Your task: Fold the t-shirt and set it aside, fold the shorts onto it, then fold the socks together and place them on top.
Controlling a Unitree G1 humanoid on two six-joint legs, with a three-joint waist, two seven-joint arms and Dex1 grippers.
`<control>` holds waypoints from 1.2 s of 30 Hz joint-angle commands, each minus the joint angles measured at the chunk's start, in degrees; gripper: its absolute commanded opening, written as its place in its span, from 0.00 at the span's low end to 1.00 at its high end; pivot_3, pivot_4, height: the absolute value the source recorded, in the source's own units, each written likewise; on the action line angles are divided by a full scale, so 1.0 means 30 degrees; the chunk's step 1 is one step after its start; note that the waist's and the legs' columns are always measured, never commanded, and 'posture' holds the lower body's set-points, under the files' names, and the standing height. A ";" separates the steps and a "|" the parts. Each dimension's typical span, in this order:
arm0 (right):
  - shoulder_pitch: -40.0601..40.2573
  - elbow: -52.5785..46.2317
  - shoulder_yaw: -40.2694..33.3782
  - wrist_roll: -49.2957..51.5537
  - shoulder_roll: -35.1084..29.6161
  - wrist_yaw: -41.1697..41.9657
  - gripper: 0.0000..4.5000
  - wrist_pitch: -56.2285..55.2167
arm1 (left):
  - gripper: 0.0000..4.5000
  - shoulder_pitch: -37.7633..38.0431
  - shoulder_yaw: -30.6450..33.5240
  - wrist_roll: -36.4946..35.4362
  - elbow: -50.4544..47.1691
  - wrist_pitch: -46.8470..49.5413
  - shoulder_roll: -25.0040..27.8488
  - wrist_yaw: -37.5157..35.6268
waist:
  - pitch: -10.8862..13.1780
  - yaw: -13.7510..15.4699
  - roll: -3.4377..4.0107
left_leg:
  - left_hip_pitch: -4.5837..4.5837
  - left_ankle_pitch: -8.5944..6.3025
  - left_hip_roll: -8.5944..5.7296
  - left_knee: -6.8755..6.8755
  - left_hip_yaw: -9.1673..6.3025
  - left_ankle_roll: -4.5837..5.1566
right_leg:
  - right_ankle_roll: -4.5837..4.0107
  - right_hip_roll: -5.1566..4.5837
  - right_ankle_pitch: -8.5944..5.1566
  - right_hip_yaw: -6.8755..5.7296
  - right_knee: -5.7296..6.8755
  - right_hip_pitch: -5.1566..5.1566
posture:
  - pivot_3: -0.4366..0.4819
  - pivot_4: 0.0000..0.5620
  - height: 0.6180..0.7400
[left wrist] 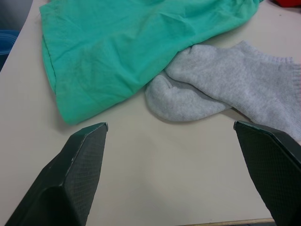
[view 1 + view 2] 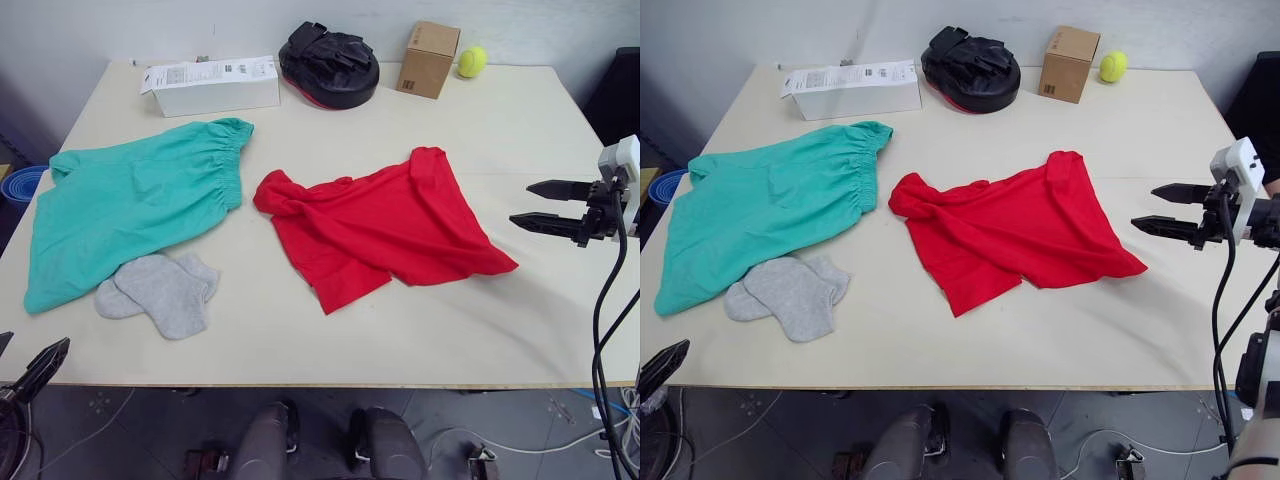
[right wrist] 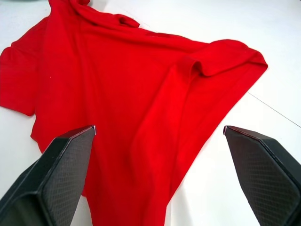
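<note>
Surface (image 2: 420, 340): pale board on which all items are carried. The shorts (image 2: 130, 205), teal-green, are spread toward the left edge, waistband turned to the right. The t-shirt (image 2: 385, 225), red, is found crumpled and unfolded near the middle, one corner trailing toward the right edge. The socks (image 2: 160, 290), grey, are laid overlapping each other near the front-left corner, just touching the shorts' hem. A black pad (image 2: 330, 65), white box (image 2: 212, 85), cardboard box (image 2: 428, 58) and yellow ball (image 2: 472, 61) are lined along the far edge. Right gripper (image 2: 527, 204): jaws spread, empty, held just beside the shirt's trailing corner. Left gripper (image 1: 171, 134): jaws spread, empty, held near the socks. Risk judged: a single layer may be pinched from the rumpled shirt, so the fold would be dragged askew; the socks could be swept along.
</note>
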 commanded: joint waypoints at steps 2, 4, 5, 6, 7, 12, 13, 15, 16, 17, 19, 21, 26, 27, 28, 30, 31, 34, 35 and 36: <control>-0.0373 -0.0036 -0.0432 0.0080 -0.0576 0.0218 0.99 -0.0302 | 1.00 -0.0010 0.0530 -0.0270 -0.0147 -0.0064 0.0123 0.0239 | 0.0000 -0.0002 0.0000 | 0.0001 0.0001 0.0000 0.0001 0.0003 0.0001 | 0.0000 -0.0001 0.0000 0.0005 0.0000 0.0000 | 0.48 0.27 1.00; -0.0342 -0.0014 -0.0456 0.0072 -0.0589 0.0220 0.99 -0.0340 | 1.00 -0.0060 0.0515 -0.0362 -0.0114 0.0143 0.0219 0.0312 | 0.0000 -0.0005 0.0001 | 0.0002 0.0000 0.0002 0.0000 0.0003 0.0001 | 0.0000 -0.0001 0.0000 0.0009 0.0002 -0.0001 | 0.48 0.27 1.00; -0.0324 -0.0009 -0.0467 0.0071 -0.0594 0.0225 0.99 -0.0361 | 1.00 -0.0040 0.0491 -0.0379 -0.0119 0.0191 0.0258 0.0269 | 0.0000 -0.0006 0.0000 | 0.0002 0.0001 0.0003 0.0000 0.0003 0.0001 | 0.0000 0.0000 0.0000 0.0010 0.0002 -0.0002 | 0.48 0.27 1.00; -0.0311 0.0001 -0.0478 0.0074 -0.0600 0.0227 0.99 -0.0377 | 1.00 -0.0022 0.0472 -0.0367 -0.0123 0.0202 0.0286 0.0211 | 0.0000 -0.0005 0.0001 | 0.0002 0.0001 0.0003 -0.0001 0.0003 0.0001 | 0.0000 0.0000 0.0000 0.0012 0.0002 -0.0004 | 0.48 0.27 1.00; -0.0309 -0.0002 -0.0483 0.0076 -0.0600 0.0224 0.99 -0.0380 | 1.00 -0.0023 0.0472 -0.0351 -0.0110 0.0208 0.0312 0.0178 | 0.0000 -0.0005 0.0000 | 0.0001 0.0001 0.0003 -0.0002 0.0005 0.0001 | 0.0000 -0.0001 0.0000 0.0013 0.0001 -0.0005 | 0.48 0.27 1.00; -0.0235 -0.0021 -0.0532 0.0095 -0.0583 0.0146 0.99 -0.0462 | 1.00 -0.0189 0.0383 -0.0238 -0.0031 0.0183 0.0390 0.0214 | 0.0000 -0.0004 0.0001 | 0.0002 0.0000 0.0004 -0.0002 0.0006 0.0000 | 0.0000 0.0000 0.0000 0.0014 0.0000 -0.0006 | 0.48 0.27 1.00; -0.0242 -0.0045 -0.0541 0.0099 -0.0580 0.0131 0.99 -0.0466 | 1.00 -0.0291 0.0359 -0.0228 -0.0003 0.0210 0.0463 0.0245 | 0.0000 -0.0004 0.0001 | 0.0001 0.0000 0.0005 -0.0001 0.0006 0.0000 | 0.0000 0.0000 0.0000 0.0015 0.0001 -0.0005 | 0.48 0.27 1.00; -0.0247 -0.0099 -0.0591 0.0123 -0.0565 0.0059 0.99 -0.0497 | 1.00 -0.0488 0.0325 -0.0256 0.0015 0.0289 0.0617 0.0283 | 0.0000 0.0012 0.0001 | 0.0002 0.0000 0.0004 -0.0001 0.0007 -0.0001 | 0.0000 0.0000 0.0000 0.0015 0.0002 -0.0006 | 0.48 0.27 1.00; -0.0225 -0.0147 -0.0635 0.0159 -0.0552 0.0025 0.99 -0.0515 | 1.00 -0.0576 0.0253 -0.0248 -0.0050 0.0348 0.0741 0.0258 | 0.0000 0.0023 0.0001 | 0.0002 0.0000 0.0004 0.0000 0.0006 -0.0001 | 0.0000 0.0000 0.0000 0.0015 0.0004 -0.0006 | 0.48 0.27 1.00; -0.0183 -0.0233 -0.0681 0.0198 -0.0536 -0.0021 0.99 -0.0550 | 1.00 -0.0715 0.0143 -0.0266 -0.0152 0.0470 0.0950 0.0204 | 0.0000 0.0024 0.0000 | 0.0001 0.0000 0.0004 0.0000 0.0006 -0.0001 | 0.0000 -0.0001 0.0000 0.0014 0.0003 -0.0006 | 0.48 0.27 1.00; -0.0035 -0.0573 -0.0760 0.0316 -0.0519 -0.0028 0.99 -0.0518 | 1.00 -0.1150 -0.0058 -0.0463 -0.0419 0.0819 0.1541 0.0090 | 0.0000 0.0019 0.0001 | 0.0001 0.0000 0.0004 -0.0001 0.0006 -0.0001 | 0.0000 -0.0001 0.0000 0.0016 0.0003 -0.0005 | 0.48 0.27 1.00; 0.0289 -0.1159 -0.0816 0.0443 -0.0508 0.0035 0.99 -0.0535 | 1.00 -0.1784 -0.0571 -0.0733 -0.0884 0.1251 0.2366 -0.0095 | 0.0000 0.0037 0.0001 | 0.0001 0.0001 0.0004 -0.0002 0.0005 -0.0003 | 0.0000 0.0000 0.0000 0.0016 0.0007 -0.0007 | 0.48 0.27 1.00; 0.2007 -0.4373 -0.0706 0.0832 -0.0837 0.0662 0.99 -0.0065 | 1.00 -0.3907 -0.4082 -0.1029 -0.2571 0.2080 0.5659 -0.2075 | 0.0003 0.0066 0.0008 | 0.0000 0.0004 0.0000 -0.0004 0.0004 -0.0011 | 0.0001 -0.0001 0.0000 0.0024 0.0013 -0.0007 | 0.48 0.27 1.00; 0.2517 -0.5110 -0.0617 0.0801 -0.1024 0.0822 0.99 -0.0136 | 1.00 -0.4661 -0.5221 -0.0995 -0.2751 0.2045 0.6437 -0.2659 | 0.0002 0.0085 0.0011 | -0.0001 0.0004 -0.0002 -0.0003 0.0005 -0.0012 | 0.0001 0.0000 0.0000 0.0027 0.0015 -0.0008 | 0.48 0.27 1.00; 0.3031 -0.5782 -0.0543 0.0770 -0.1200 0.0967 0.99 -0.0211 | 1.00 -0.5521 -0.6401 -0.0921 -0.2812 0.1966 0.7056 -0.3162 | 0.0005 0.0105 0.0017 | 0.0001 0.0006 -0.0004 -0.0007 0.0007 -0.0012 | 0.0001 0.0004 0.0000 0.0029 0.0017 -0.0006 | 0.48 0.27 1.00; 0.3928 -0.6902 -0.0347 0.0630 -0.1534 0.1216 0.99 -0.0509 | 1.00 -0.7390 -0.8712 -0.0809 -0.2746 0.1871 0.8065 -0.4123 | 0.0009 0.0071 0.0036 | 0.0000 0.0011 -0.0002 -0.0014 0.0013 -0.0019 | 0.0001 0.0027 0.0000 0.0034 0.0018 -0.0013 | 0.48 0.27 1.00; 0.4465 -0.7394 -0.0170 0.0436 -0.1695 0.1360 0.99 -0.1060 | 1.00 -0.8546 -1.0178 -0.0651 -0.2729 0.1797 0.8421 -0.4611 | 0.0011 0.0069 0.0044 | 0.0003 0.0014 -0.0001 -0.0021 0.0021 -0.0022 | 0.0001 0.0038 0.0000 0.0041 0.0020 -0.0014 | 0.48 0.27 1.00; 0.5957 -0.8282 0.0528 -0.0563 -0.1973 0.1351 0.99 -0.3940 | 1.00 -1.2095 -1.4862 0.0724 -0.2213 0.1126 0.8776 -0.6231 | 0.0007 0.0078 0.0064 | 0.0011 0.0024 0.0032 -0.0020 0.0066 -0.0037 | 0.0001 0.0123 0.0000 0.0109 0.0023 -0.0028 | 0.48 0.27 1.00; 0.6179 -0.8347 0.0699 -0.0825 -0.1944 0.1163 0.99 -0.4687 | 1.00 -1.3200 -1.6230 0.1284 -0.1951 0.0972 0.8569 -0.6560 | 0.0007 0.0068 0.0062 | 0.0017 0.0028 0.0044 -0.0021 0.0088 -0.0042 | 0.0001 0.0147 0.0001 0.0134 0.0025 -0.0032 | 0.48 0.27 1.00; 0.6270 -0.8259 0.0937 -0.1231 -0.1900 0.0796 0.99 -0.5643 | 1.00 -1.4432 -1.7614 0.1875 -0.1636 0.0888 0.8127 -0.6715 | 0.0008 0.0036 0.0063 | 0.0024 0.0032 0.0056 -0.0018 0.0113 -0.0046 | 0.0001 0.0165 0.0001 0.0165 0.0033 -0.0044 | 0.48 0.27 1.00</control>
